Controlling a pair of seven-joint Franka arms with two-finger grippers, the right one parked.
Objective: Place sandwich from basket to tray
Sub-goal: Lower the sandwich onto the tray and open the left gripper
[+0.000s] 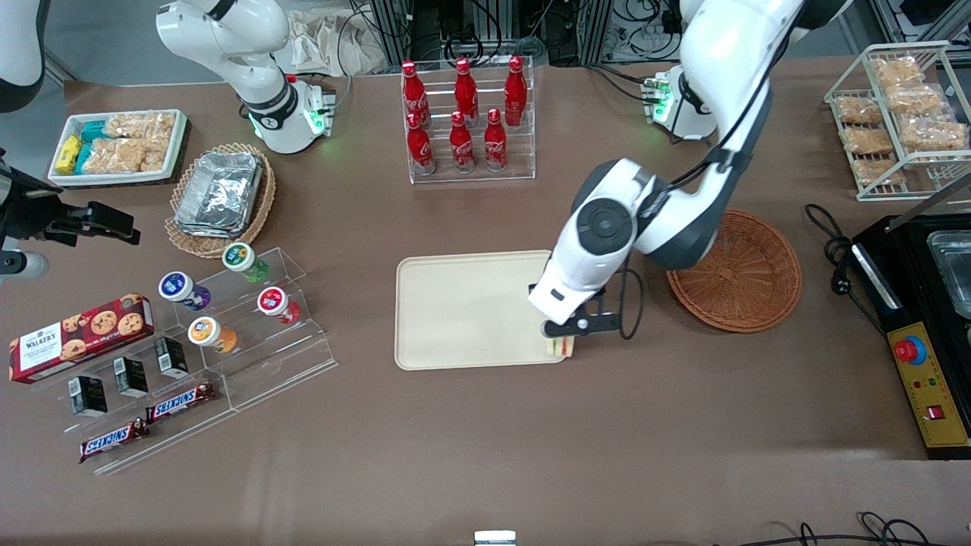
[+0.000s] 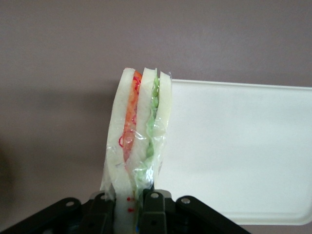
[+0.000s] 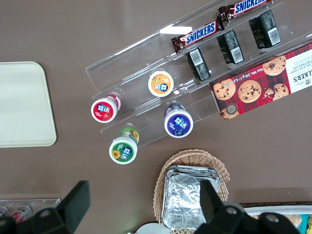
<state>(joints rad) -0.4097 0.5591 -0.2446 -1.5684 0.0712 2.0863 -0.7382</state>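
Note:
My left gripper [image 1: 562, 339] is shut on the sandwich [image 1: 561, 346], a plastic-wrapped wedge of pale bread with red, orange and green filling. It holds it over the corner of the cream tray [image 1: 463, 309] nearest the front camera and the working arm's end. In the left wrist view the sandwich [image 2: 139, 131] stands up from between the black fingers [image 2: 153, 212], beside the tray's edge [image 2: 234, 146]. The reddish-brown woven basket [image 1: 740, 273] stands empty beside the tray, toward the working arm's end.
A rack of red cola bottles [image 1: 464, 114] stands farther from the camera than the tray. Clear stands with yogurt cups [image 1: 227, 303] and snack bars, a cookie box [image 1: 80, 334] and a tan basket of foil containers [image 1: 220, 193] lie toward the parked arm's end. A black appliance [image 1: 922, 303] stands past the basket.

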